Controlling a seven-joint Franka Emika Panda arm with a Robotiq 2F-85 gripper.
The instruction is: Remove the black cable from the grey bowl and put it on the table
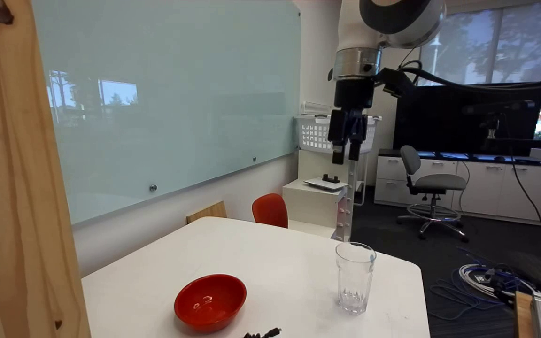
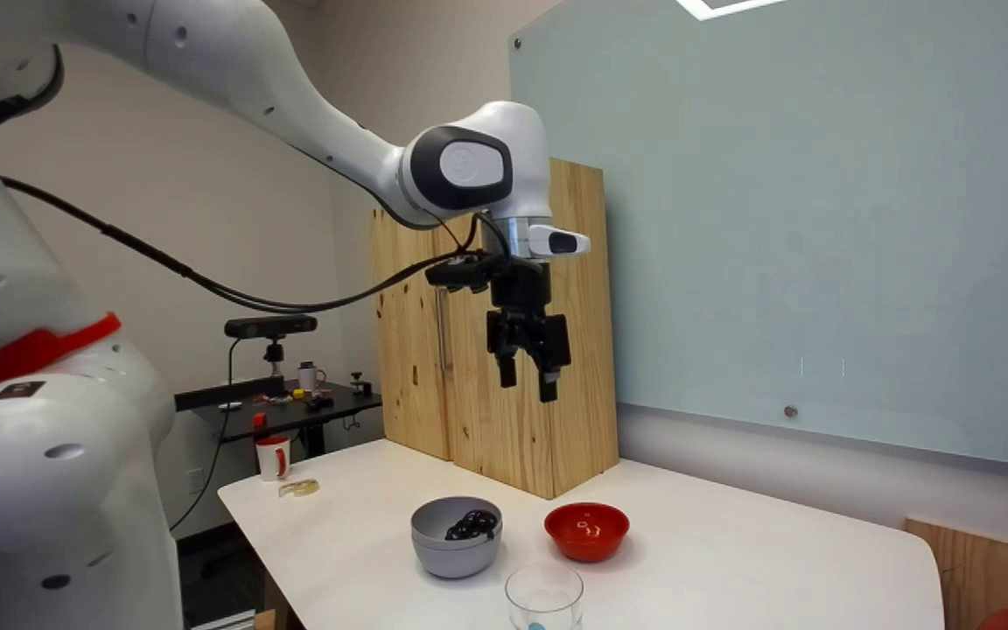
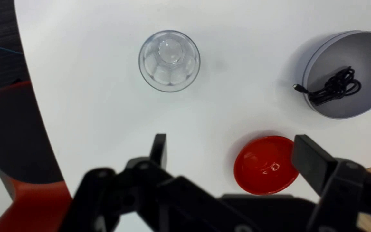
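Observation:
The black cable (image 3: 337,85) lies coiled inside the grey bowl (image 3: 370,61), with one plug end over the rim. In an exterior view the cable (image 2: 472,525) shows in the grey bowl (image 2: 456,560). In an exterior view only the cable's plug end (image 1: 271,333) shows at the bottom edge, and the bowl is out of view. The white table (image 2: 731,569) carries the bowl. My gripper (image 2: 528,387) is open and empty, high above the table. In the wrist view its fingers (image 3: 232,145) are wide apart, and the grey bowl is up and to the right of them.
A red bowl (image 2: 587,532) stands beside the grey bowl, and a clear glass (image 1: 355,279) stands on the table. A wooden cabinet (image 2: 504,376) stands at the table's edge near a glass board (image 2: 784,219). A white and red mug (image 2: 273,459) stands at a corner.

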